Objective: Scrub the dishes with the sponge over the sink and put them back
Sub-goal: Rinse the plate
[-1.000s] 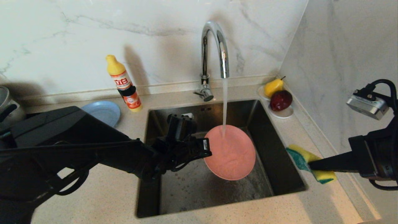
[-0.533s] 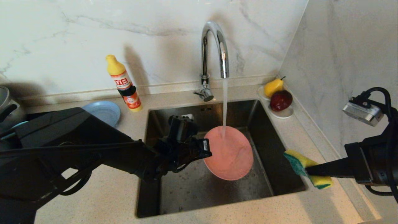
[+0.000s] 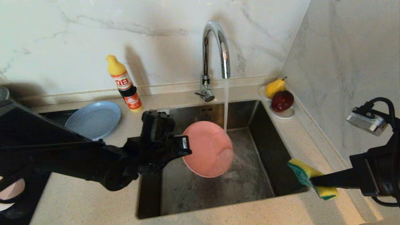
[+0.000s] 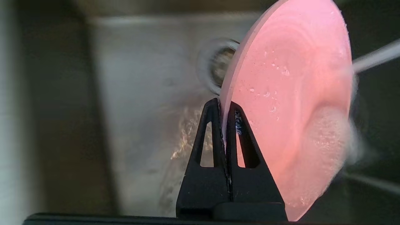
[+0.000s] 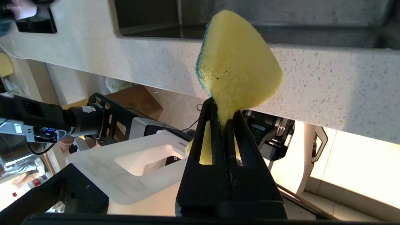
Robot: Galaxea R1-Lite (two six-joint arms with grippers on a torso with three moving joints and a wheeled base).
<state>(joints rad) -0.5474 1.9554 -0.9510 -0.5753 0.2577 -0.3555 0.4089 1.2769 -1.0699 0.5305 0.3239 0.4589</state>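
Observation:
My left gripper [image 3: 187,149] is shut on the left rim of the pink plate [image 3: 207,150] and holds it tilted on edge over the steel sink [image 3: 272,140]. In the left wrist view the two fingers [image 4: 212,131] pinch the plate's rim [image 4: 290,93], with the drain strainer [image 4: 218,62] behind. Water from the chrome faucet [image 3: 215,47] runs past the plate's right edge. My right gripper [image 3: 312,182] is shut on the yellow and green sponge [image 3: 301,171] above the sink's right front corner; the sponge [image 5: 237,59] bulges out of the fingertips. The grey-blue plate [image 3: 93,120] lies on the counter at the left.
A yellow soap bottle [image 3: 125,84] stands left of the faucet. A small white dish [image 3: 284,115] with a pear and a red fruit sits at the sink's back right corner by the side wall. Something pale pink [image 3: 12,189] shows at the lower left behind my left arm.
My left gripper has carried the pink plate to the left and slightly up, out from under the water stream. The right gripper with the sponge has barely shifted.

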